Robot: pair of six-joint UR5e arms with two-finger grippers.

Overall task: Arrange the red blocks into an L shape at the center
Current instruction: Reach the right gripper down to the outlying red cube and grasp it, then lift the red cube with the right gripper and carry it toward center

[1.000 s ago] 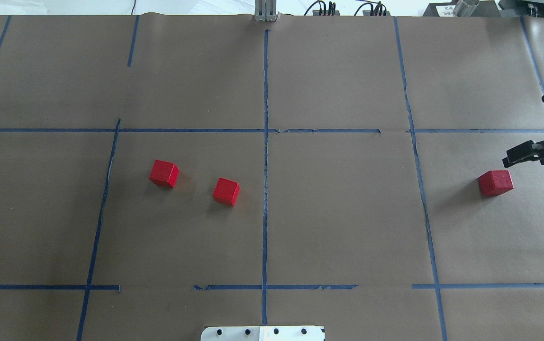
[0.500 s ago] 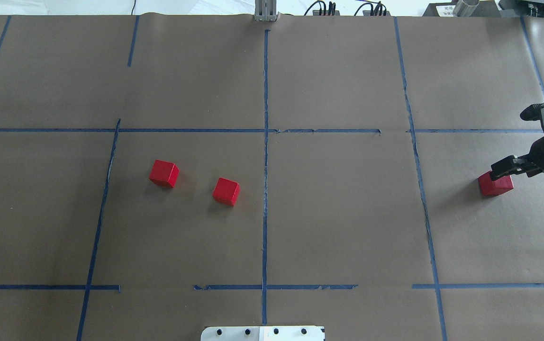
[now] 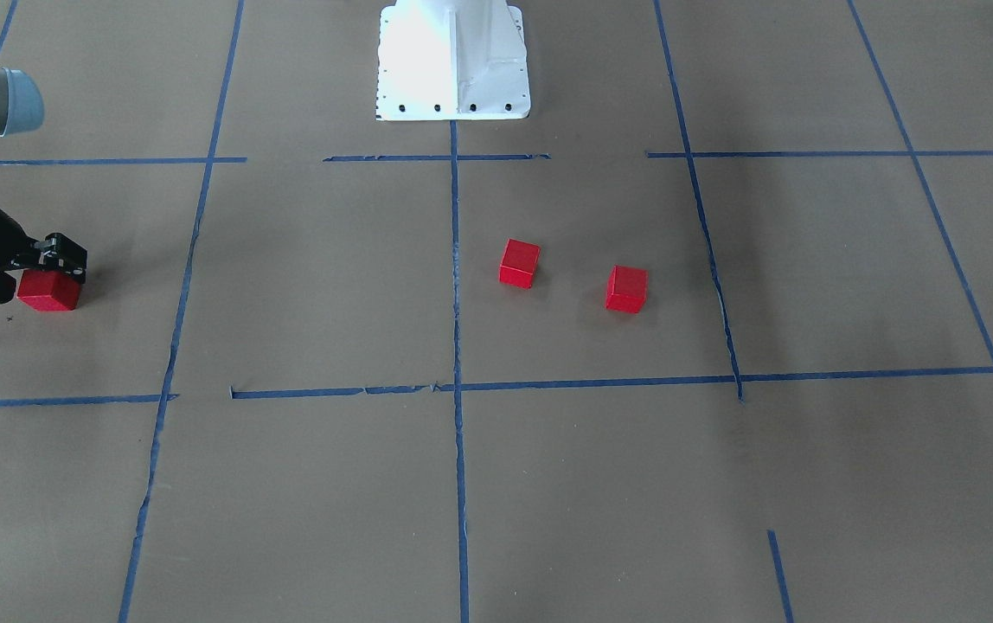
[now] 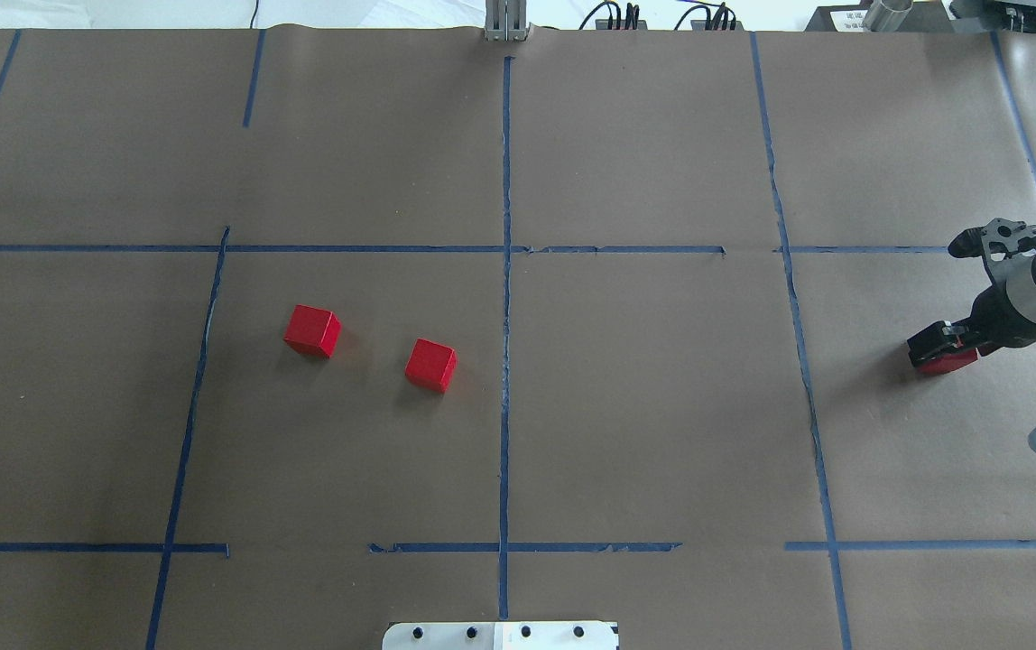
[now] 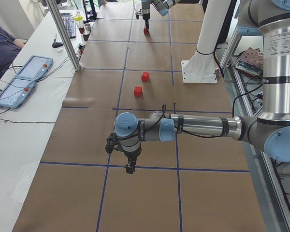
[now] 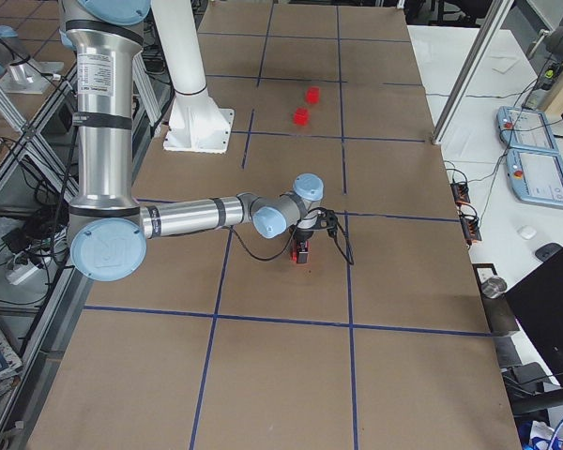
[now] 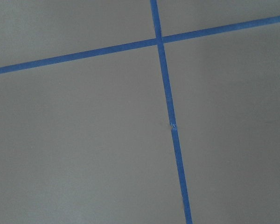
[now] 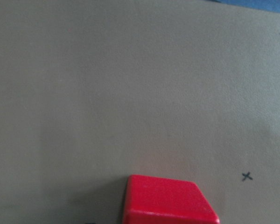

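Two red blocks [image 4: 311, 330] [image 4: 430, 365] lie apart in the left half of the center cell [image 4: 626, 397], left of its blue mid line. They also show in the front view [image 3: 626, 288] [image 3: 520, 263]. The third red block [image 4: 949, 363] [image 3: 48, 292] lies in the cell to the right. My right gripper [image 4: 938, 348] [image 3: 45, 264] is low over this block, seemingly open, jaws either side of it. The right wrist view shows the block [image 8: 168, 198] at its bottom edge. My left gripper [image 5: 129, 166] shows only in the left side view, over bare paper; I cannot tell whether it is open.
The white robot base plate [image 4: 500, 636] [image 3: 453, 61] sits at the near table edge on the mid line. Blue tape lines split the brown paper into cells. A side table with teach pendants [image 5: 21, 79] and a metal post [image 5: 67, 38] stand along the far edge.
My right gripper has come in from the right edge, moved left and down, and now covers the top of the right block. The blocks have not moved.
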